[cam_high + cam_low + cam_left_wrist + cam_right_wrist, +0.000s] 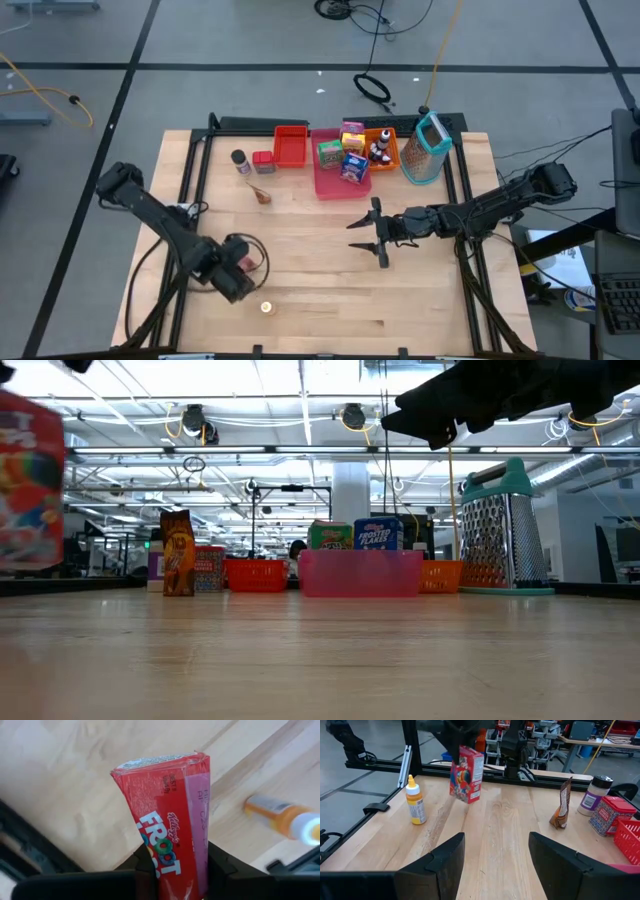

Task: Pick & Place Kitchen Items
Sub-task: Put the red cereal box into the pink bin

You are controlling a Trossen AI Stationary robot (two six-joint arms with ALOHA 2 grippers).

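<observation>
Left gripper [172,870] has a red Froot Loops box [167,820] pinched between its jaws, one finger on each side of the box's lower part, the box sticking out past the fingertips; "Kellogg's FROOT" is readable on the red face, small print on the pink side panel is too small to read. Box is held up off the wooden table [320,280] near the front left, seen from the right wrist as hanging above the boards [466,774]. An orange-yellow squeeze bottle [415,802] with a white cap stands on the table just beside it. Right gripper [368,235] hovers mid-table with jaws spread wide, nothing between them. At the back, a pink tray [335,180] holds a green box [329,153] and a blue Frosted Flakes box [378,533]; "FROSTED FLAKES" is legible in the low view. Left of it are a red basket [291,146], a red tin [611,815], a dark-capped shaker [593,794] and a brown pouch [177,552]. A metal grater [508,528] stands at the back right.
</observation>
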